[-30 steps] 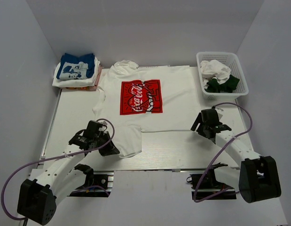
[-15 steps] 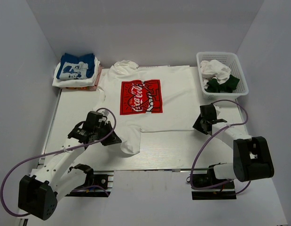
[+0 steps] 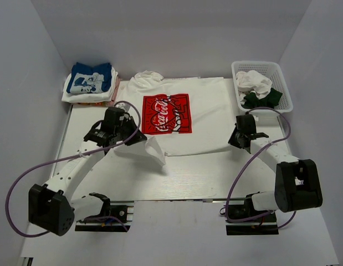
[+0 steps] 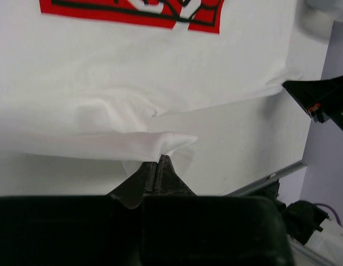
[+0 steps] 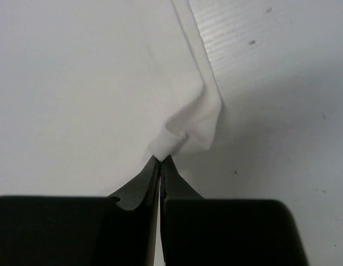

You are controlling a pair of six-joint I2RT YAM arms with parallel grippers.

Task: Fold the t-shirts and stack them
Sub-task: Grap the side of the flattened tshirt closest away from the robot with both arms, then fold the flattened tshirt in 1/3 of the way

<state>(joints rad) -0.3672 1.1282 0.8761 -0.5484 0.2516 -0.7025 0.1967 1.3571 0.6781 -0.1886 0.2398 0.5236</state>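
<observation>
**Both grippers pinched on the white tee's near edge**

The white t-shirt (image 3: 207,111) lies spread on the table (image 3: 215,177), collar at the left side. Its red print (image 3: 166,113) is face up mid-chest.

My left gripper (image 3: 139,138) is clamped on the cloth at the shirt's near-left part and raised off the table. That corner hangs as a loose folded flap just below the print (in the left wrist view, a thin fold of white fabric sits right at my tips).

My right gripper (image 3: 237,138) is closed tight on the near-right hem corner, low by the table. The cloth bunches into a small curl at the tips. The side edge between the two grips looks slightly wrinkled.

Far-left corner: a folded stack (image 3: 77,95), with a blue t-shirt (image 3: 89,75) carrying a white cartoon print on top, white below and a pinkish edge at the bottom.

Far right: a white basket (image 3: 287,100) holding crumpled cloth (image 3: 254,83), white and dark green.
</observation>
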